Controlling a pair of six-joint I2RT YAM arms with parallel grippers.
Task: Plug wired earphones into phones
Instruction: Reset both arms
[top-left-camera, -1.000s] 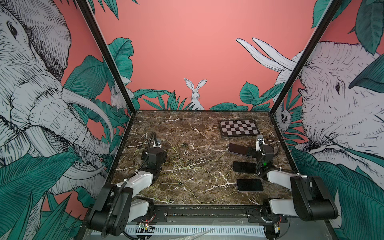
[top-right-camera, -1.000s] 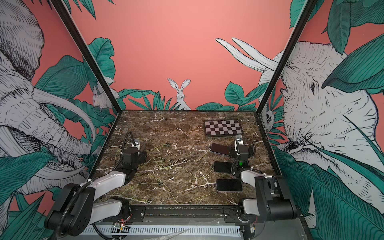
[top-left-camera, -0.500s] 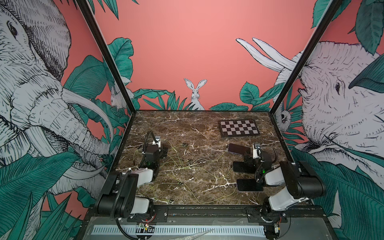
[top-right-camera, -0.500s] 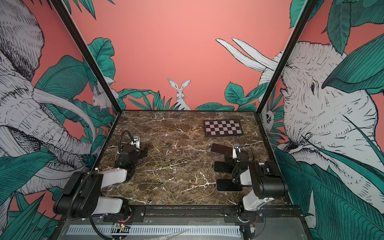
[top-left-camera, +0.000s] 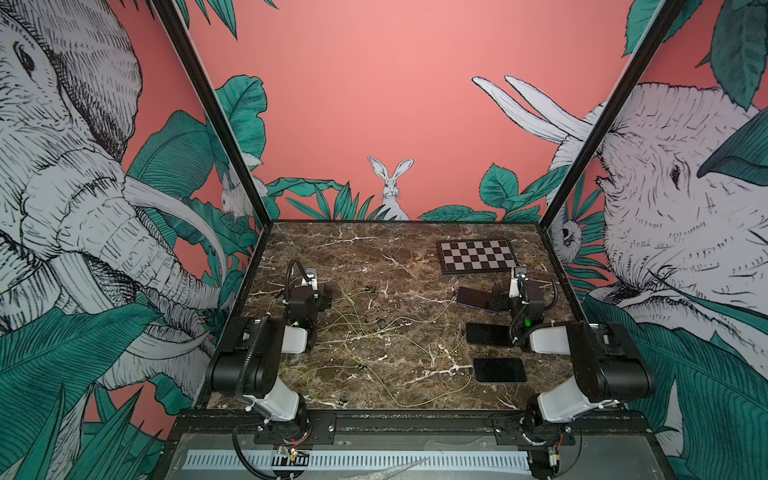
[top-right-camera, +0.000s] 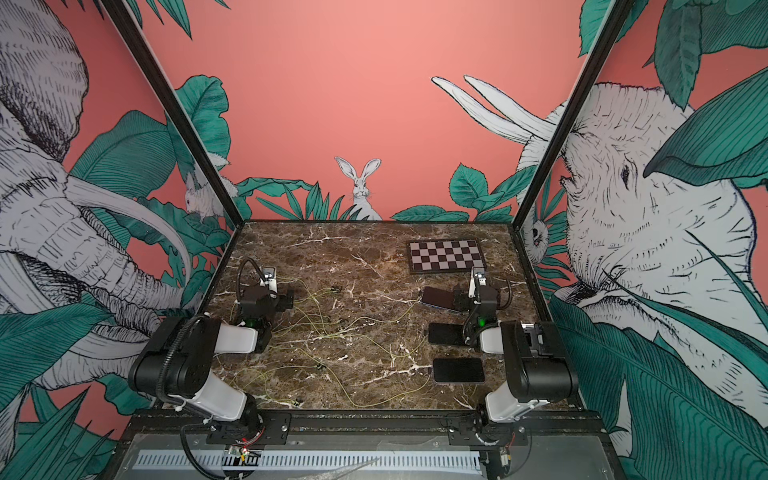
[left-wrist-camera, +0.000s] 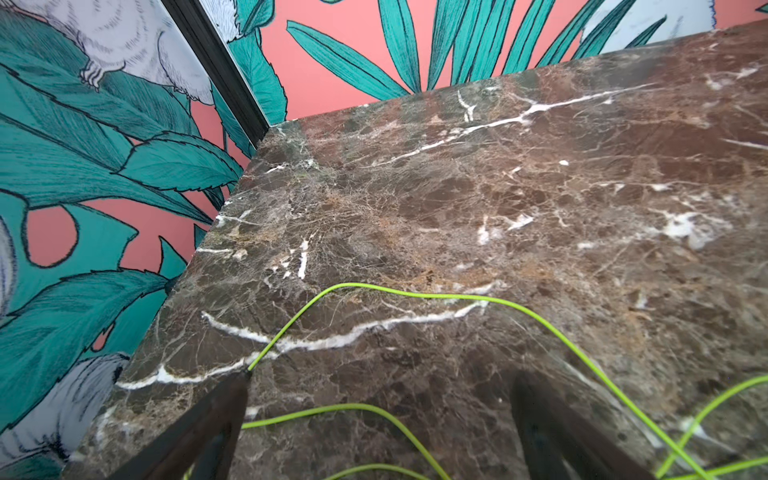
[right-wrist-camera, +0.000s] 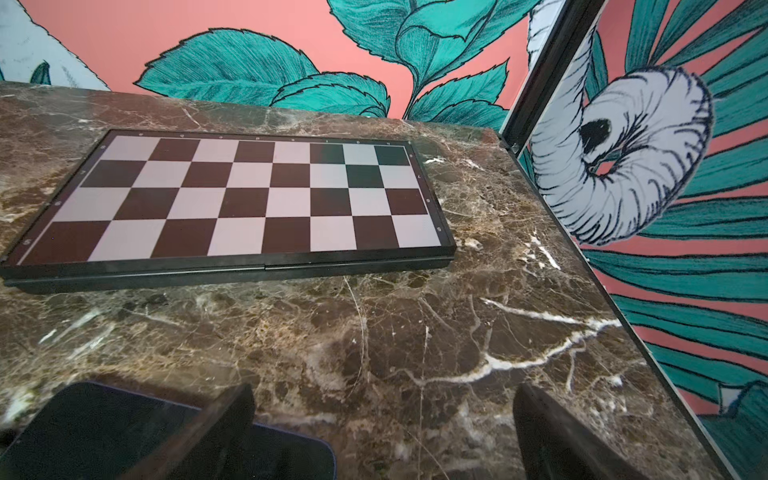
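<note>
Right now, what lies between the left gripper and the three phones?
Only the wired earphones, cords sprawled loose on the marble table, lie between the left gripper and the phones; both top views show it.

text | digits 5, 6, 7 are read on rim of black-framed checkered flat board (right-wrist-camera: 232, 195) | other edge marks too small to be read

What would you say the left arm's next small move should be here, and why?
I would probably lower the left gripper and close on the yellow-green cord crossing just ahead of its jaws: both grippers are open and empty, and the right gripper hovers beside the farthest phone.
</note>
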